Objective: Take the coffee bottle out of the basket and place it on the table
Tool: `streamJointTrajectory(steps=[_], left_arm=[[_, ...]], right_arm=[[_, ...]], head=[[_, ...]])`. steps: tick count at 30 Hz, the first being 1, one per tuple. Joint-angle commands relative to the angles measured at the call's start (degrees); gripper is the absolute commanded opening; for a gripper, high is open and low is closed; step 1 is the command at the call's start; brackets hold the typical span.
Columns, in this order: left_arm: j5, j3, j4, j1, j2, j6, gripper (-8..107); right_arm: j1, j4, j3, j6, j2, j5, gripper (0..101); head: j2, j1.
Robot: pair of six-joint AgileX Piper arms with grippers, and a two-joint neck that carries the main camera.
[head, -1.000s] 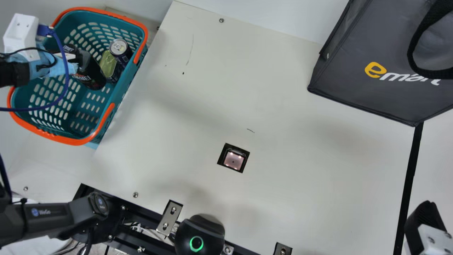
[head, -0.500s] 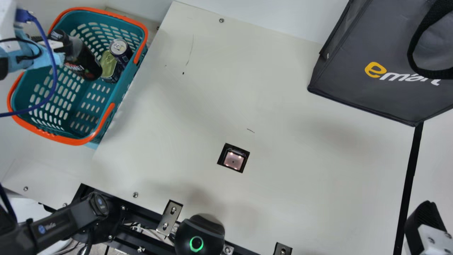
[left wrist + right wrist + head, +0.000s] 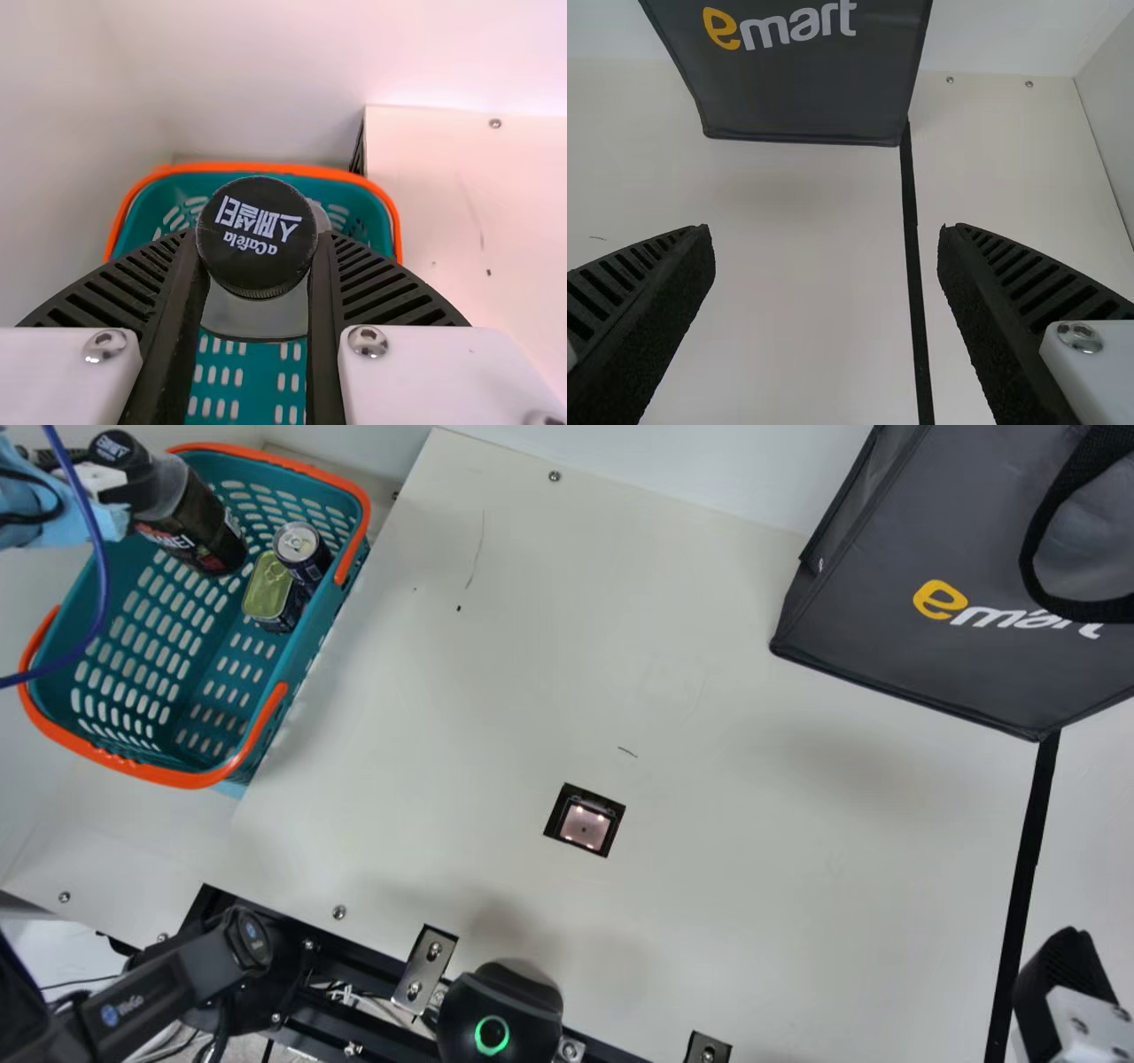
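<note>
Coffee bottle [image 3: 190, 522], dark with a black cap [image 3: 257, 235], is gripped near its capped end by the left gripper [image 3: 131, 489], whose jaws are closed on it. The main view shows it leaning, cap towards the upper left and base over the opening of the teal basket [image 3: 182, 779] with orange handles. Inside the basket, a dark drink can [image 3: 303, 552] with a silver top is next to a tin [image 3: 268, 586] with a yellow-green lid. The right gripper [image 3: 1063, 979] has its jaws spread wide over the cream table [image 3: 709, 691]; a dark grey bag [image 3: 895, 638] is at the main view's upper right
</note>
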Motion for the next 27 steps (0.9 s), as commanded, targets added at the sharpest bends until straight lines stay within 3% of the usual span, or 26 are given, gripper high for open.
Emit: streamJointTrajectory(steps=[1,11,27], left_arm=[[0.59,-0.63,0.00,-0.46,-0.30,-0.37,10],[3.27,-1.08,0.64,-5.53,-4.20,-2.39,10],[2.10,4.05,4.95,-19.16,-11.20,-8.41,10]], right_arm=[[0.00,0.00,0.00,0.00,0.00,0.00,91],[0.00,0.00,0.00,0.00,0.00,0.00,91],[0.00,0.00,0.00,0.00,0.00,0.00,91]], head=[[0.14,-1.48],[0.14,-1.48],[0.14,-1.48]])
